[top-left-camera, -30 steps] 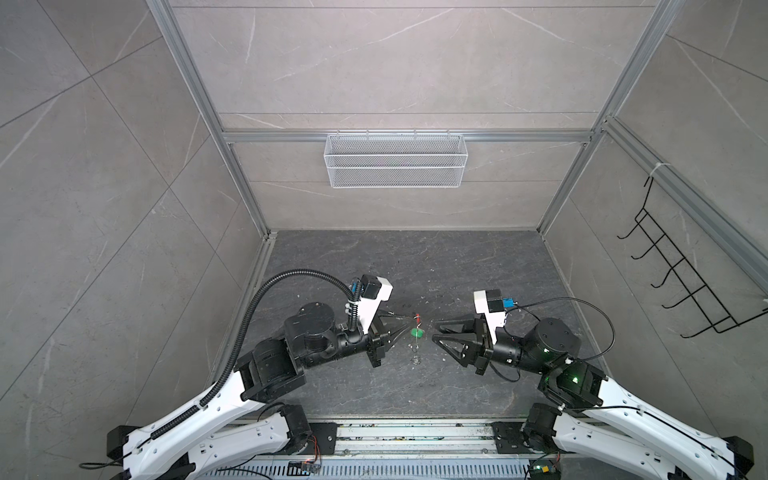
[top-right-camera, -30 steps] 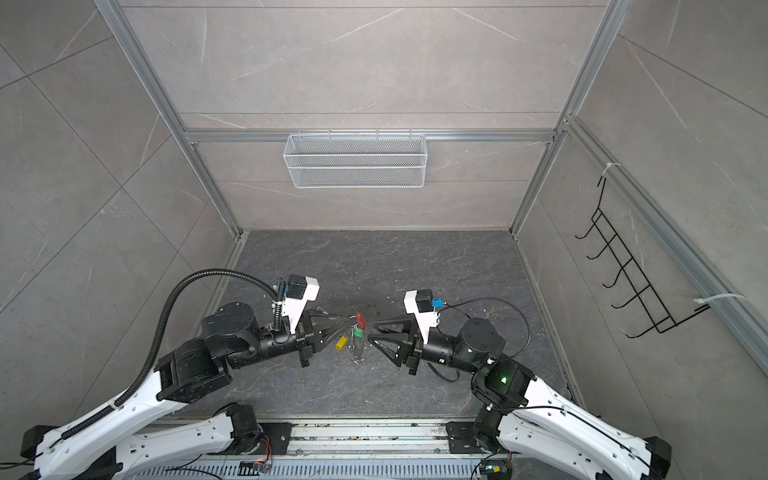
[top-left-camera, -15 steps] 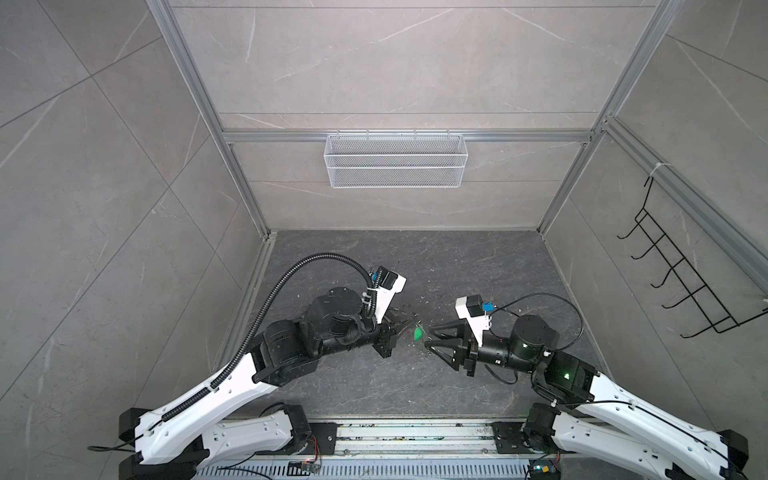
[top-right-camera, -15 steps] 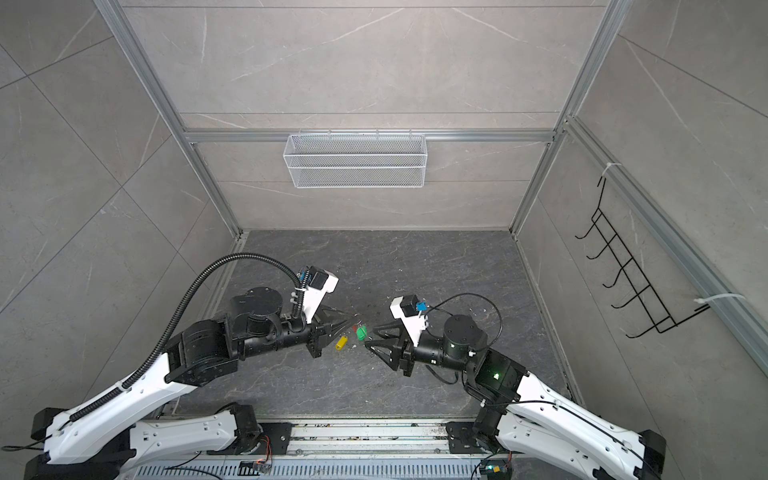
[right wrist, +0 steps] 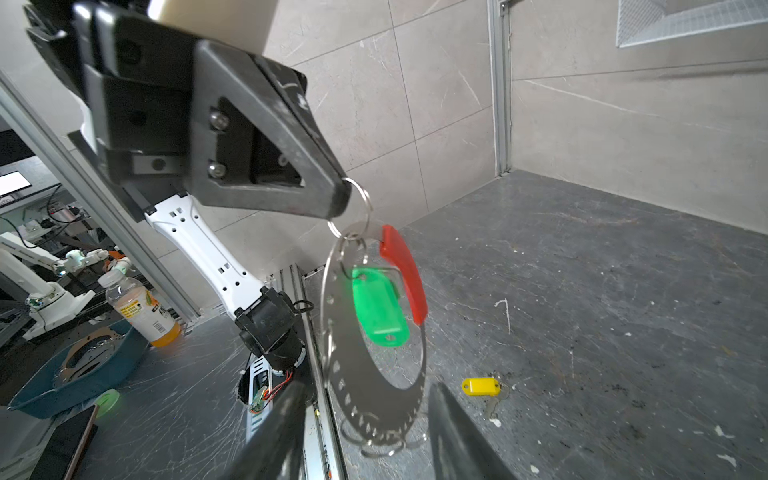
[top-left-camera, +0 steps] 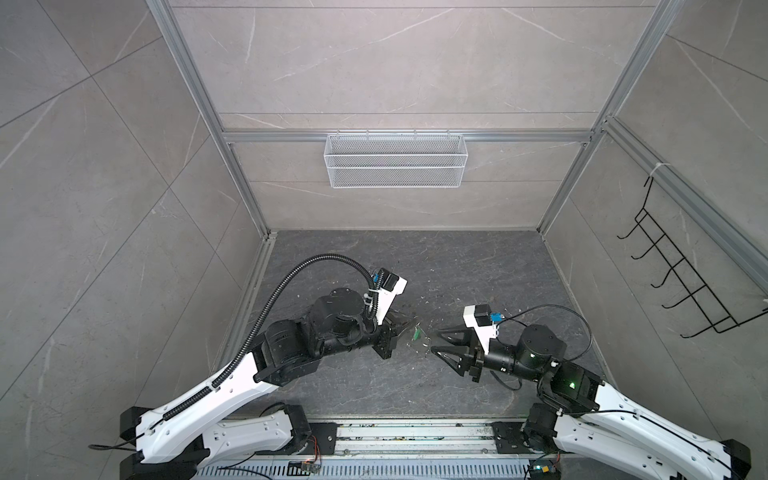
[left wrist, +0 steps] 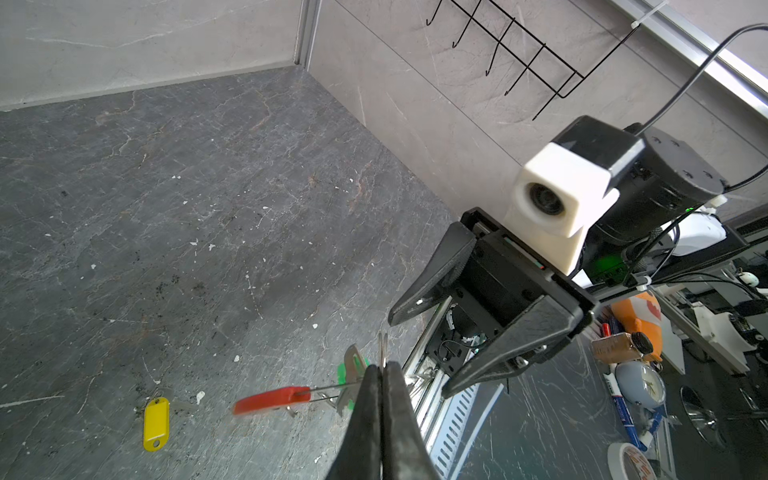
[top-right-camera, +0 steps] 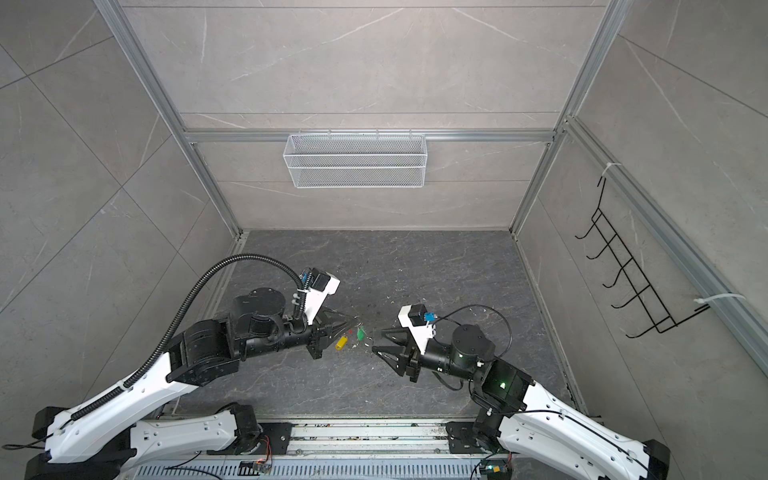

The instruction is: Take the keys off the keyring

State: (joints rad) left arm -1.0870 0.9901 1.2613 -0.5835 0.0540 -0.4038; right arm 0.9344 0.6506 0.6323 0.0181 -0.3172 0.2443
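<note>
Seen in a top view, my left gripper [top-right-camera: 351, 325], jaws pressed together, and my right gripper [top-right-camera: 377, 341], jaws parted and empty, face each other high above the dark stone floor [top-right-camera: 415, 270]. The small yellow-tagged metal key [top-right-camera: 341, 342] lies loose on the floor between them, and the rest of the bundle is only specks of red and green here. From the left wrist, my shut fingers [left wrist: 365, 415] pinch beside the thin dark-grey wire keyring with its red plastic sleeve [left wrist: 272, 401]. The green-tagged metal key [left wrist: 343, 371] is mostly hidden behind them, and the yellow one rests well apart on the floor. The right wrist shows the grip more exactly: my left gripper [right wrist: 338, 201] clamps a small silver split ring [right wrist: 358, 203], from which the keyring [right wrist: 405, 278] hangs. The hoop is smeared into a broad grey crescent, its true outline hard to read, with the green tag [right wrist: 380, 307] dangling inside it. My right fingers [right wrist: 282, 432], cut off by the frame edge, spread either side beneath. I judge one key freed and the green one left to do. My right gripper must close on the green tag and work its little ring along the wire to the opening, which I cannot locate in any view.
</note>
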